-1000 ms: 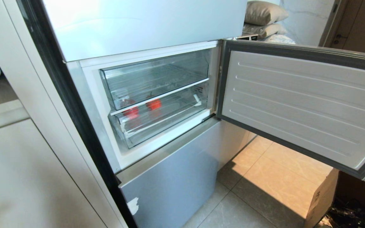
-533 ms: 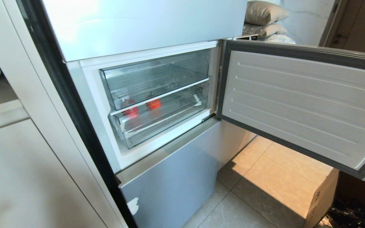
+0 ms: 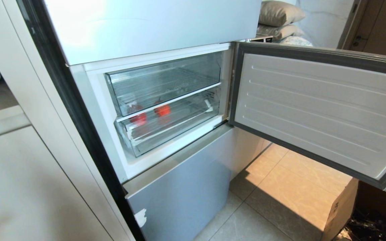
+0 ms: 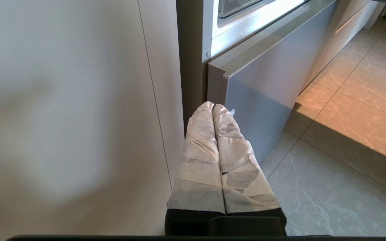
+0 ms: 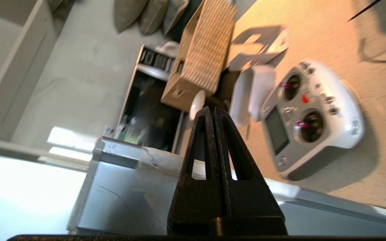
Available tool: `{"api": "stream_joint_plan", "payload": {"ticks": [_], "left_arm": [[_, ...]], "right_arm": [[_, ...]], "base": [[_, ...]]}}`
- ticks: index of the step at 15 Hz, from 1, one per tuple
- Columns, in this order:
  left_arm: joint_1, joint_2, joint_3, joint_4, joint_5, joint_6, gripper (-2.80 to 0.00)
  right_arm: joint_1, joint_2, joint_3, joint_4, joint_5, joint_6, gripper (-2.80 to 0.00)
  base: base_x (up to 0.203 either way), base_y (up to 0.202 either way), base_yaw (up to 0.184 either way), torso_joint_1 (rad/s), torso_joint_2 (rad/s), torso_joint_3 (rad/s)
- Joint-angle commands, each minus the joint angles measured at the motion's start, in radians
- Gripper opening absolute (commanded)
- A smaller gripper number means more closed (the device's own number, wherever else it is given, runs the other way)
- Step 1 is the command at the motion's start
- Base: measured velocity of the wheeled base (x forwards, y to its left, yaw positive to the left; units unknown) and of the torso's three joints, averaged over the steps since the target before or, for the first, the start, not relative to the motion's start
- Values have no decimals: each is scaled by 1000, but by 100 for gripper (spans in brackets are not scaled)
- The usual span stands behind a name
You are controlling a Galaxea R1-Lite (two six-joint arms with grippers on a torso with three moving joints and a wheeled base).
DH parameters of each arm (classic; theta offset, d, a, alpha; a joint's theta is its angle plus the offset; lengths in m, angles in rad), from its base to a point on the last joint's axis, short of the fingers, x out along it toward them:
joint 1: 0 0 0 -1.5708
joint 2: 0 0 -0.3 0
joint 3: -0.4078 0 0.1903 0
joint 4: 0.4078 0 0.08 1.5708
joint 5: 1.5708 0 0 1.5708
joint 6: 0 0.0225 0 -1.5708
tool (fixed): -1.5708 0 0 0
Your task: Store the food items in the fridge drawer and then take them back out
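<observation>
while two red food items [image 3: 151, 113] are sitting inside the pushed-in fridge drawer [image 3: 166, 129], the right gripper [image 5: 214, 112] is hanging empty with fingers together beside the open door [image 3: 317, 110], so retrieval is seemingly pending, requiring the drawer pulled out first.

You have almost nothing legible here. The brown cardboard box [image 3: 342, 209] on the floor under the open fridge door carries a dark printed mark on its side, too small for you to read. The white handheld remote controller [image 5: 308, 117] with two sticks has a small grey screen and button markings, but none of them can be made out.
</observation>
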Motion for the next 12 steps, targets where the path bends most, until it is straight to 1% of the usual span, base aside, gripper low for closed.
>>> {"api": "stream_joint_plan", "payload": {"ticks": [1, 3, 6, 7, 9, 12], "left_arm": [[0, 1, 0, 0, 0, 0, -280], [0, 1, 0, 0, 0, 1, -280], [0, 1, 0, 0, 0, 0, -280], [0, 1, 0, 0, 0, 0, -280], [0, 1, 1, 0, 0, 0, -280], [0, 1, 0, 0, 0, 0, -280]], "right_arm": [[1, 77, -76, 2, 75, 27, -280], [3, 127, -142, 3, 139, 78, -280], [5, 147, -169, 4, 282, 159, -280], [8, 147, -169, 5, 302, 183, -280], [29, 145, -166, 22, 319, 188, -280], [36, 78, -144, 119, 341, 188, -280]], "base": [[0, 0, 0, 0, 0, 0], [0, 0, 0, 0, 0, 0], [0, 0, 0, 0, 0, 0], [0, 0, 0, 0, 0, 0], [0, 0, 0, 0, 0, 0], [0, 0, 0, 0, 0, 0]]}}
